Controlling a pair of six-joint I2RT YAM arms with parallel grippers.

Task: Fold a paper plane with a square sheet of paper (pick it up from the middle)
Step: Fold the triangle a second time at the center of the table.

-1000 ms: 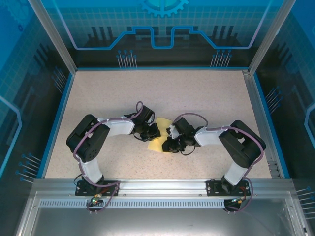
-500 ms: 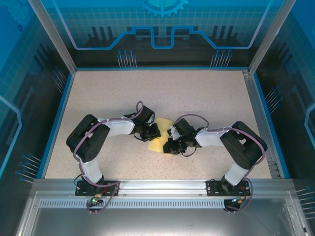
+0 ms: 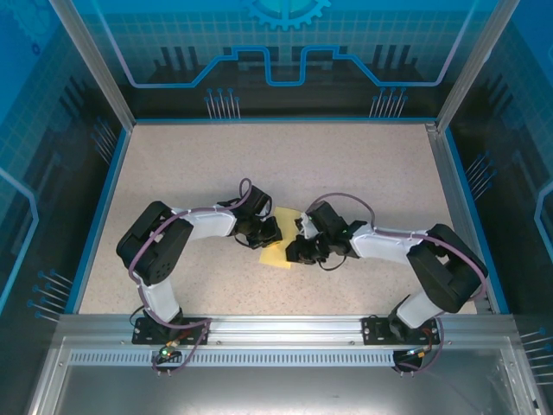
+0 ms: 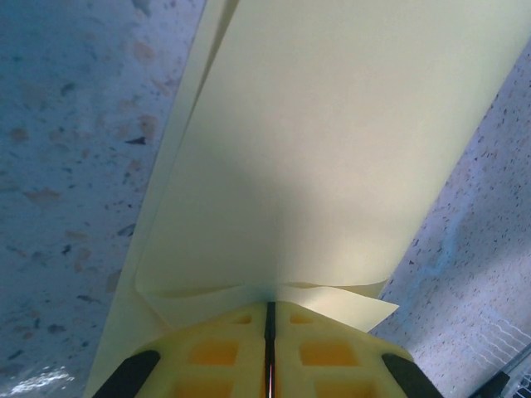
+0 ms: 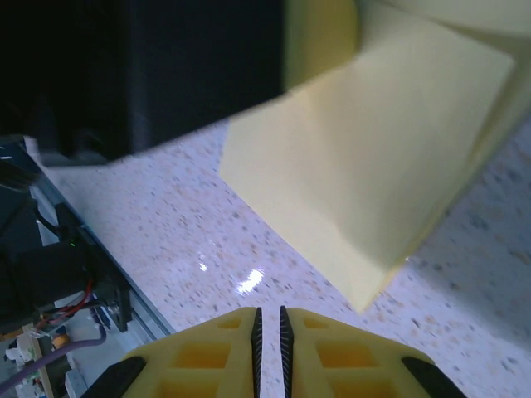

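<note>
The right gripper (image 5: 268, 322) is low over the table (image 3: 363, 164), a little right of the middle and toward the near side. Its fingers are pressed almost together, with only a thin slit between them, and they hold nothing. Just beyond its tips is a corner of the yellow sheet of paper (image 5: 373, 182), which is folded into layers. I cannot tell if this corner touches the table. On the left, the left gripper (image 4: 270, 319) has its fingers closed tight on the folded edge of the sheet.
</note>
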